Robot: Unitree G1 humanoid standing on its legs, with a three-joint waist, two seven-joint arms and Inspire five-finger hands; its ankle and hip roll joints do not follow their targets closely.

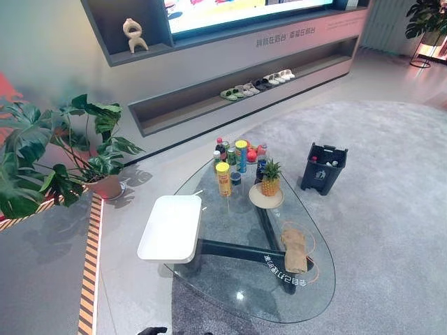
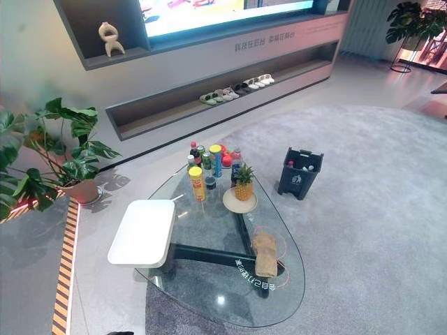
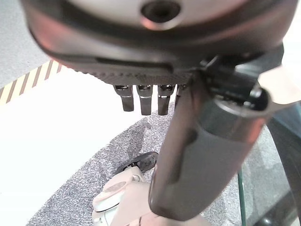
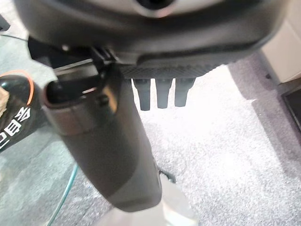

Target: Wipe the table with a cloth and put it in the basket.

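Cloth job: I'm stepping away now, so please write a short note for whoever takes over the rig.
Left hand: open, fingers straight, holding nothing, off the table.
Right hand: open, fingers straight, holding nothing, also off the table.
Cloth: tan, bunched on the glass table, near its right edge, this side of the pineapple on its plate.
Basket: dark, on the carpet to the right of the table's far end, with a few things already in it.
Done: nothing, cloth not yet picked up.
Left: grasp the cloth, wipe the glass, drop the cloth in the basket.
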